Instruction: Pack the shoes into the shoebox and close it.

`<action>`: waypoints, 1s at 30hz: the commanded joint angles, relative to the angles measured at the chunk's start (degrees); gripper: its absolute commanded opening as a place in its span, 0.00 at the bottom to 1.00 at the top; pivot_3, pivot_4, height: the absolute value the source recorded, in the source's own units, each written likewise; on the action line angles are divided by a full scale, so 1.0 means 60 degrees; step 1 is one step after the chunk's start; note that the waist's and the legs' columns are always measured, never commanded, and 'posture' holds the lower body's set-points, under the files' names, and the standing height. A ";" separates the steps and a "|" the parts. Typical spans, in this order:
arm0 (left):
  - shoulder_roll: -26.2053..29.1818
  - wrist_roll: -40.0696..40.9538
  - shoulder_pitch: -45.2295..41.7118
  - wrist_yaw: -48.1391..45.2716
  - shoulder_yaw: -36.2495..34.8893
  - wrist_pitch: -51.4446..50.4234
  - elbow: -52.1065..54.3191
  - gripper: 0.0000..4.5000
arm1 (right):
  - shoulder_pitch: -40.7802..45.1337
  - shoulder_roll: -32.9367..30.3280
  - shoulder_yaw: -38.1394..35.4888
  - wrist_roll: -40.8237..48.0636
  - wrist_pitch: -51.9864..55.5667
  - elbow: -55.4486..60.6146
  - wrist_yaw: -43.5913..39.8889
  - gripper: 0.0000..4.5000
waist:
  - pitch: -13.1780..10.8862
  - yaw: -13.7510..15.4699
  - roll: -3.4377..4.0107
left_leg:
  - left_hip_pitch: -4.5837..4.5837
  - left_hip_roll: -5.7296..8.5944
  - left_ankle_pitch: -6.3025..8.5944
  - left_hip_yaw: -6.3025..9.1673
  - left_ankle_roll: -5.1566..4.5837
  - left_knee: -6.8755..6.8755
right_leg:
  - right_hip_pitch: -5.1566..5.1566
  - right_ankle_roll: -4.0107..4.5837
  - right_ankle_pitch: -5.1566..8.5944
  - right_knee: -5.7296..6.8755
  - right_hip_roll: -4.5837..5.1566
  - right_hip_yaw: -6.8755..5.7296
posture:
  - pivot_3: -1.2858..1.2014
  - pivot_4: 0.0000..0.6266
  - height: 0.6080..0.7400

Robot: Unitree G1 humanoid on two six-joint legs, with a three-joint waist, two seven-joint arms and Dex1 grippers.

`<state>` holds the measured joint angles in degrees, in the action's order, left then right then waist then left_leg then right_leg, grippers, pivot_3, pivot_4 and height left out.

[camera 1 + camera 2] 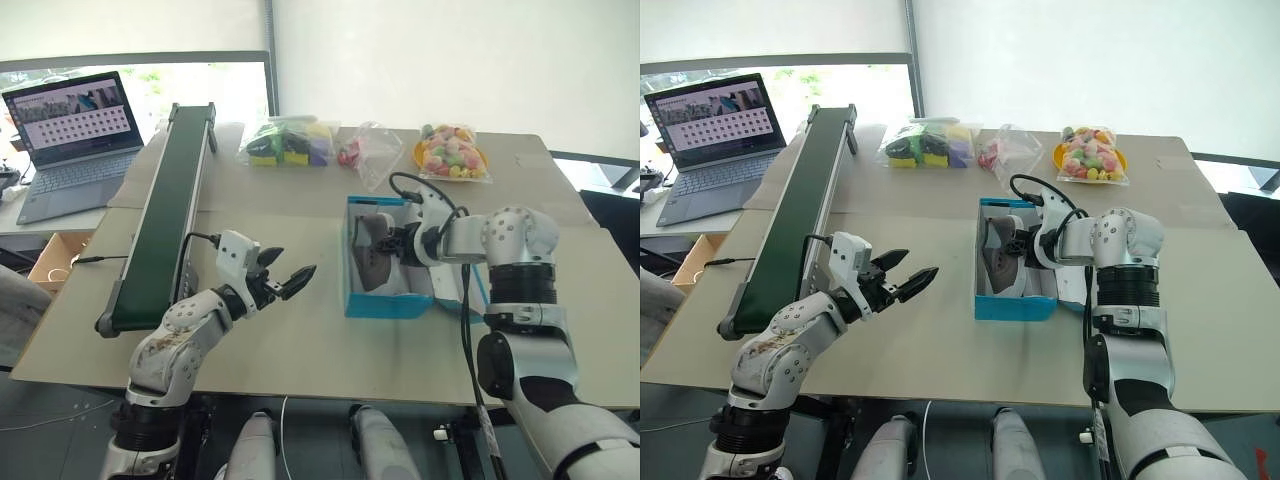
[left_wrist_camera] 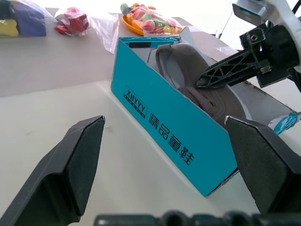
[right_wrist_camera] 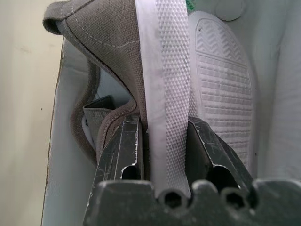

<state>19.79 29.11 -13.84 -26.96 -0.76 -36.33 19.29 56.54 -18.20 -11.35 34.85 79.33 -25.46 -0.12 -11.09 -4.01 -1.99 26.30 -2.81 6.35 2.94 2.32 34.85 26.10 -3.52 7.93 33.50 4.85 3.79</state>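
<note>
The shoebox (image 1: 385, 300) stands open on the tabletop (image 1: 300, 340), in front of the robot and a little to its right. Its bright-blue long side reads "XHYYY" in small letters inside a frame, followed by four larger Chinese characters, seen in the left wrist view. A grey shoe (image 3: 108, 42) lies on its side inside the white interior, its ribbed pale sole edge clamped between the two black fingers of the right claw (image 3: 164, 136), which reaches into the box; the patterned underside of a sole (image 3: 221, 80) shows just beside it. The left claw (image 1: 290, 272) hovers over the tabletop left of the box, apart from it, fingers spread wide and empty. Behind the box lie clear bags of colourful items (image 1: 453, 152). A dark conveyor belt (image 1: 165, 210) runs along the left, with a laptop (image 1: 72, 140) beyond it.
</note>
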 commanded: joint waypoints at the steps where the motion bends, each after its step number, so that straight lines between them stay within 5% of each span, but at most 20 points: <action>1: -0.0065 -0.0099 0.0040 0.0034 0.0034 0.0233 0.0243 0.97 | 0.0288 0.0091 0.0301 -0.0727 -0.0670 -0.0763 -0.0224 0.31 | 0.0000 -0.0003 0.0000 | 0.0000 0.0000 0.0000 0.0000 0.0000 0.0000 | 0.0000 0.0000 0.0000 0.0000 0.0000 0.0000 | 0.52 0.24 1.00; 4: -0.0093 -0.0130 0.0056 0.0055 0.0054 0.0259 0.0234 0.97 | 0.0460 0.0199 0.0384 -0.1073 -0.1057 -0.1208 -0.0365 0.31 | 0.0000 0.0009 0.0000 | -0.0003 0.0000 0.0000 0.0001 0.0000 0.0000 | -0.0011 0.0000 0.0000 -0.0001 0.0000 0.0000 | 0.52 0.24 1.00; 13: -0.0101 -0.0183 0.0049 -0.0062 0.0128 0.0289 0.0199 1.00 | 0.0594 0.0193 -0.0418 -0.0896 -0.0850 0.0061 -0.0387 0.98 | 0.0001 0.0019 0.0001 | -0.0003 0.0000 -0.0001 0.0002 -0.0001 -0.0003 | -0.0020 0.0000 0.0000 -0.0006 0.0000 -0.0001 | 0.52 0.24 1.00; 19: -0.0027 -0.0148 -0.0041 -0.0431 0.0270 0.0270 0.0077 1.00 | 0.0307 -0.0150 -0.1210 -0.0063 0.0591 0.2804 -0.0853 0.99 | -0.0002 0.0024 0.0006 | 0.0010 0.0000 -0.0003 0.0003 -0.0005 -0.0006 | 0.0002 -0.0001 0.0001 0.0009 0.0000 -0.0001 | 0.52 0.24 1.00; 25: -0.0002 -0.0209 -0.0357 -0.0771 0.0384 0.0366 -0.0353 1.00 | -0.0357 -0.0498 -0.2733 0.1181 0.1890 0.5688 -0.1667 0.59 | -0.0001 0.0023 0.0006 | 0.0010 0.0000 -0.0002 0.0003 -0.0003 -0.0005 | 0.0003 -0.0001 0.0001 0.0010 -0.0001 -0.0001 | 0.52 0.24 1.00; 30: 0.0034 -0.0243 -0.0613 -0.1135 0.0538 0.0440 -0.0746 1.00 | -0.2638 -0.1978 -0.3406 0.4207 0.2194 0.8202 -0.3434 0.21 | -0.0001 0.0109 0.0005 | 0.0010 0.0000 0.0026 0.0003 0.0041 -0.0003 | -0.0006 0.0000 0.0002 0.0003 0.0001 -0.0001 | 0.52 0.24 1.00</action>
<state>19.93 27.85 -16.42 -32.52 1.99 -35.06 14.43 43.49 -27.33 -29.16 52.72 91.94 17.77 -16.69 -11.10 -3.35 -1.95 26.37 -2.81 6.51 2.95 2.57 34.83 26.06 -3.52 7.95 33.51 4.86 3.79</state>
